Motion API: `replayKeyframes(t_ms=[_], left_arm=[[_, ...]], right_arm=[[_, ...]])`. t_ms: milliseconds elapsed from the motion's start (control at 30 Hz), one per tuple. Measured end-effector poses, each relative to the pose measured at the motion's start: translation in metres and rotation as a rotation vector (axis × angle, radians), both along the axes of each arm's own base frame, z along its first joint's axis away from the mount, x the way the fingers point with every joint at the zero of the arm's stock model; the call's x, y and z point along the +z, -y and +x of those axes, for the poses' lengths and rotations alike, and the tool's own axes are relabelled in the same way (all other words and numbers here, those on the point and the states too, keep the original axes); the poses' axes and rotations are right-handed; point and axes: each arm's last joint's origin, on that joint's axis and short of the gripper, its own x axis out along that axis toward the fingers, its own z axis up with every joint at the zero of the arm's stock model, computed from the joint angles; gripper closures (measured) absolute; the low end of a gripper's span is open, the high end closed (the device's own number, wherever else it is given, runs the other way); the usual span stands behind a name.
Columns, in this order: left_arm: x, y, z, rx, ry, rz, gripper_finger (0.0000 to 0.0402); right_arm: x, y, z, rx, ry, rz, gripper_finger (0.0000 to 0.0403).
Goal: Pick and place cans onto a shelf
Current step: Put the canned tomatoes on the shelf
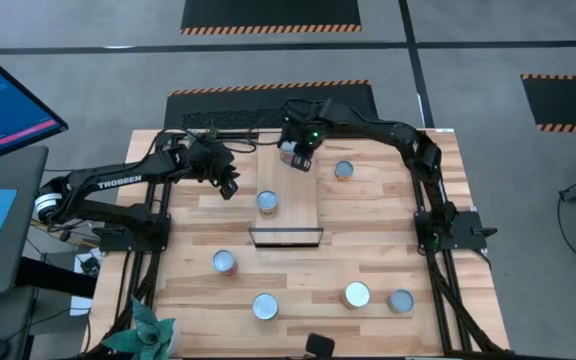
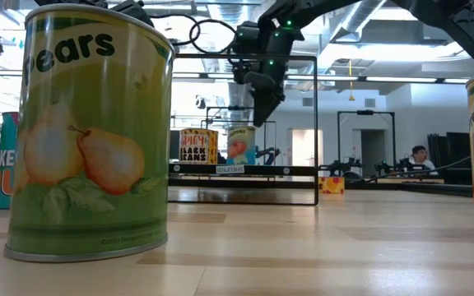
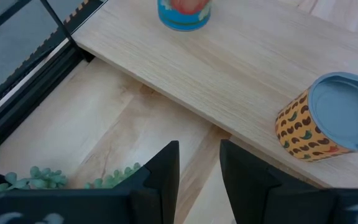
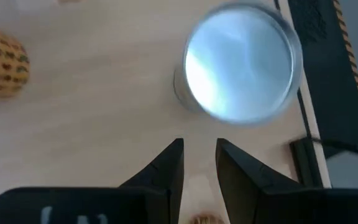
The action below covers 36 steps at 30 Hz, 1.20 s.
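Slatted wooden tabletop [image 1: 368,255] fills the centre of the overhead picture, on a grey floor with hazard-striped mats. Along the lower part of the frame, nearest the viewer, four cans wait on the bare table: one at lower centre-left [image 1: 265,306], two at lower right [image 1: 356,295] [image 1: 400,301], and one slightly higher on the left [image 1: 225,262]. A small green plant [image 1: 148,330] sits at the lower left corner. Mid-frame lies the shelf [image 1: 290,200], a narrow light board with a black frame at its near end. One spotted-label can [image 1: 267,203] stands on it; a second, blue-labelled can [image 3: 184,12] stands at its far end, beneath the right gripper [image 1: 298,155]. Another can [image 1: 343,171] rests on the table just right of the shelf. The right gripper hovers above the far can, fingers slightly spread and holding nothing. The left gripper [image 1: 226,183], left of the shelf, is likewise slightly parted and empty. By this judgement two cans are shelved and five remain.
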Motion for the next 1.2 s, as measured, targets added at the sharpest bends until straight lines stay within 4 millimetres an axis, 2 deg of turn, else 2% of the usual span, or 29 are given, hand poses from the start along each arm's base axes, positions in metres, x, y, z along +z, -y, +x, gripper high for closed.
replayKeyframes(t_ms=[133,367,567,1033,1133,1200], left_arm=[[0.0,0.0,0.0,-0.002,-0.001,0.002,0.0299],[0.0,0.0,0.0,-0.007,-0.005,0.008,0.0299],[0.0,0.0,0.0,-0.01,-0.007,0.011,0.0299],[0.0,0.0,0.0,-0.015,-0.005,0.018,0.0299],[0.0,0.0,0.0,-0.015,-0.005,0.017,0.0299],[0.0,0.0,0.0,-0.016,-0.005,0.017,0.0299]], right_arm=[[0.0,0.008,-0.006,-0.049,-0.047,-0.058,0.0287],[0.002,0.027,-0.011,-0.128,0.01,-0.079,0.0287],[0.002,0.024,-0.009,-0.1,0.006,-0.082,0.0287],[0.006,0.015,0.007,-0.052,0.12,-0.091,0.0287],[0.006,0.014,0.005,-0.091,0.077,-0.15,0.0287],[0.007,0.015,-0.002,-0.111,0.026,-0.14,0.0287]])
